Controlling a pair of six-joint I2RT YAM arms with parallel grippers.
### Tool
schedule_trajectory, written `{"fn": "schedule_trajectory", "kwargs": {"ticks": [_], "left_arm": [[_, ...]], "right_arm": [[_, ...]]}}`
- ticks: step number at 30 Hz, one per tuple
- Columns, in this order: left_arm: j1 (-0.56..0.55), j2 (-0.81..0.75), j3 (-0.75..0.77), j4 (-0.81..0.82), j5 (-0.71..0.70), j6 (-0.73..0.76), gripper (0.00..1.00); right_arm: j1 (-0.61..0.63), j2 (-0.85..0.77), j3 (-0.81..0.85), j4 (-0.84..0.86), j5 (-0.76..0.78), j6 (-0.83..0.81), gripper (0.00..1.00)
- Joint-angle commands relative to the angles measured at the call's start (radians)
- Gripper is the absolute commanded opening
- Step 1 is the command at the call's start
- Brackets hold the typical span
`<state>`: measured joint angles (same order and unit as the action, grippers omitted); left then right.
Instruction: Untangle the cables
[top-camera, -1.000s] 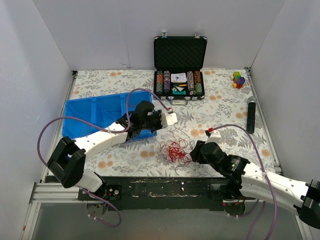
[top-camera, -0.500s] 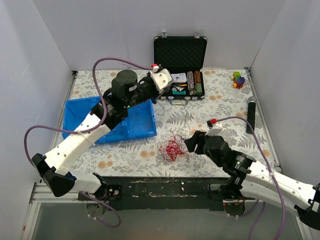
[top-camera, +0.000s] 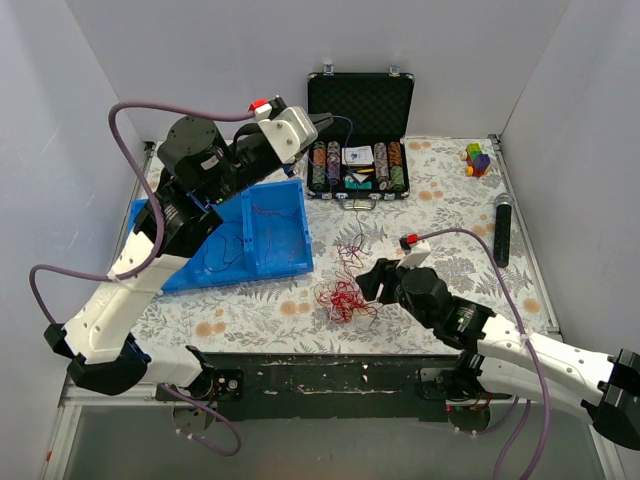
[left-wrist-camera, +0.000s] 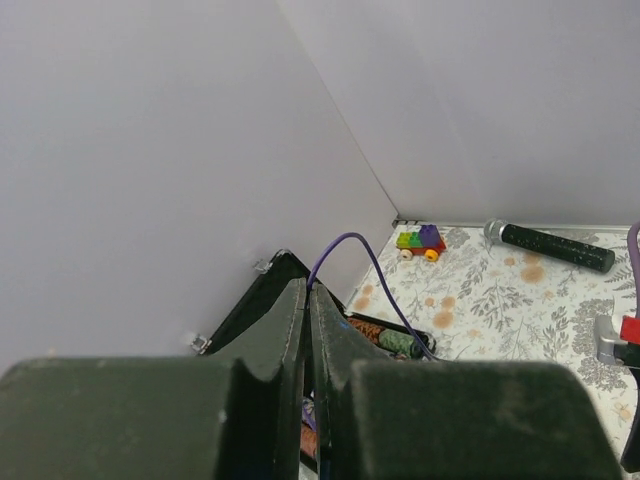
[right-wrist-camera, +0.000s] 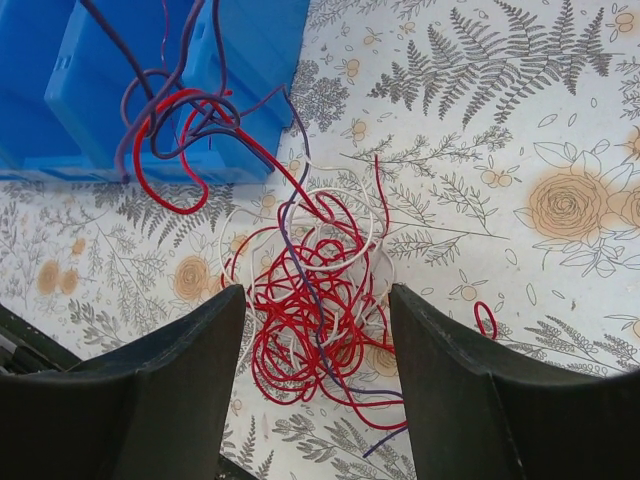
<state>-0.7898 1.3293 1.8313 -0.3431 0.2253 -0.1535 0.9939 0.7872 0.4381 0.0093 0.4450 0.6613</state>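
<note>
High over the desk, the left gripper is clenched on one navy cable. The strand arcs out from between its pressed-together fingers and drops toward the tangle. Holding it up that high puts it under tension, probably so that it can slide free of the knot. Down near the front edge, the right gripper hangs released. Its fingers are spread to either side of the red, white and navy cables and touch none of them. I judge it is placed there to pin the heap while the strand draws out. A few loops hang in the air beside the blue bin, where other thin cables lie. Most of the untangling looks undone.
</note>
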Motion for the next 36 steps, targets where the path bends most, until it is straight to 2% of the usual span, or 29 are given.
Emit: {"fn": "schedule_trajectory", "kwargs": {"ticks": [1, 5, 9, 14, 22, 24, 36], "left_arm": [[-0.008, -0.039, 0.023, -0.017, -0.007, 0.06, 0.0], [-0.014, -0.051, 0.019, -0.027, -0.001, 0.068, 0.0], [-0.019, -0.039, 0.08, -0.053, 0.009, 0.06, 0.0], [-0.022, -0.002, 0.19, -0.094, 0.008, 0.068, 0.0], [-0.025, 0.025, 0.309, -0.048, -0.02, 0.121, 0.0], [-0.025, 0.018, 0.309, -0.001, -0.024, 0.15, 0.0], [-0.025, -0.013, 0.272, 0.337, -0.069, 0.437, 0.0]], "right_arm": [[-0.005, 0.006, -0.016, 0.15, -0.022, -0.038, 0.67], [-0.005, 0.038, -0.021, 0.271, -0.025, -0.123, 0.68], [-0.005, 0.153, -0.029, 0.391, -0.005, -0.184, 0.67], [-0.005, 0.299, -0.018, 0.541, -0.009, -0.198, 0.59], [-0.005, 0.394, -0.016, 0.528, -0.023, -0.134, 0.2], [-0.005, 0.394, -0.03, 0.517, -0.02, -0.112, 0.02], [-0.005, 0.443, -0.104, 0.422, -0.049, -0.009, 0.01]]}}
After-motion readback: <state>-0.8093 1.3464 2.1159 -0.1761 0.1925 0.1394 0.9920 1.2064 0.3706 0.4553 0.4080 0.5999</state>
